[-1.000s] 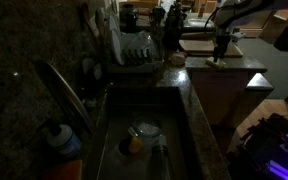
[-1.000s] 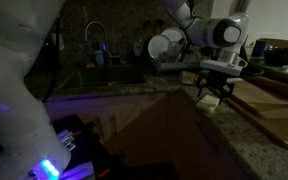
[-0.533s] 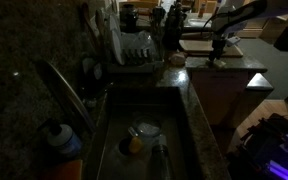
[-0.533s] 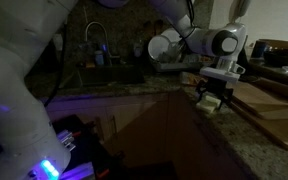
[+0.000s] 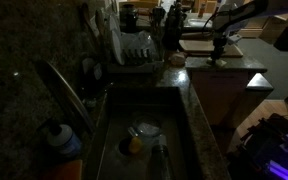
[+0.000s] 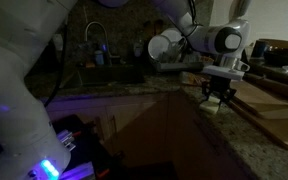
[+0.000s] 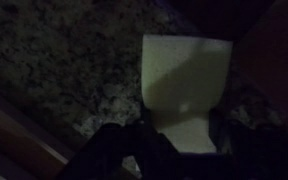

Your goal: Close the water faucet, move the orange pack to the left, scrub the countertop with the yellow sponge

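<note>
The yellow sponge (image 7: 187, 80) lies flat on the dark speckled countertop (image 7: 64, 70). In the wrist view it sits right under my gripper (image 7: 181, 142). A dark finger (image 7: 132, 150) is at each long side of it, and the gripper is still closing on the sponge. In both exterior views the gripper (image 5: 220, 56) (image 6: 217, 96) stands straight down on the counter, far from the sink. The orange pack (image 5: 176, 60) sits on the counter left of the gripper. The water faucet (image 5: 62, 92) slants over the sink at the near left.
A wooden cutting board (image 5: 208, 45) (image 6: 274, 102) lies just beyond the gripper. A dish rack with plates (image 5: 134, 48) stands behind the sink. The sink holds a white dish (image 5: 146, 129) and a yellow-orange lump (image 5: 134, 144). A white and blue bottle (image 5: 60, 143) stands at the near left. The counter edge (image 6: 199, 100) is close to the sponge.
The gripper has come down over the sponge and its jaws have drawn in from wide open toward the sponge's sides. The sponge has not moved.
</note>
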### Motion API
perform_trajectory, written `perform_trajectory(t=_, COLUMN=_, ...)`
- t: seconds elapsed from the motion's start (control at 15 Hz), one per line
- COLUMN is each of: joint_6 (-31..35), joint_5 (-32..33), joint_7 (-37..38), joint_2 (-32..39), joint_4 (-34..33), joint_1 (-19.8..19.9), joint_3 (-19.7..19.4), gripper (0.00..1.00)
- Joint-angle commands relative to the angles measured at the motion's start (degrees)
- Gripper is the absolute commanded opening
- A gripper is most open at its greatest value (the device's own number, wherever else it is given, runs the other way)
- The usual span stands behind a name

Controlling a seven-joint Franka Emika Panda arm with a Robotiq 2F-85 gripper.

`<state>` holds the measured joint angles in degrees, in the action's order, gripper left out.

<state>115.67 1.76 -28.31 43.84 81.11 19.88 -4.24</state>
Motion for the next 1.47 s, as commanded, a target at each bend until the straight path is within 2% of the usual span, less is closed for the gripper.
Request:
perform_trajectory(t=0.0, joint_6=0.2, joint_5=0.1, joint_7=0.6, joint_2=0.5, joint_4=-0.4, joint_1=0.3, joint_3=0.0, gripper=0.25)
perform_trajectory(t=0.2, joint_6=0.2, joint_5=0.2, joint_7=0.8, joint_2=0.6, joint_4=-0.6, joint_1=0.2, joint_3=-0.1, gripper=0.1)
perform_trajectory(t=0.4, joint_6=0.3, joint_5=0.2, joint_7=1.0, joint_2=0.6, joint_4=-0.8, joint_1=0.1, joint_3=-0.1, gripper=0.05)
perform_trajectory(t=1.13, joint_6=0.5, joint_5=0.8, joint_7=2.4, joint_2=0.9, joint_4=-1.1, joint_1=-0.3, joint_3=-0.7, gripper=0.06)
perform_trajectory(t=1.4, joint_6=1.4, joint_5=2.2, joint_7=6.7, joint_2=0.6, joint_4=-0.3, joint_1=0.1, joint_3=-3.0, gripper=0.06)
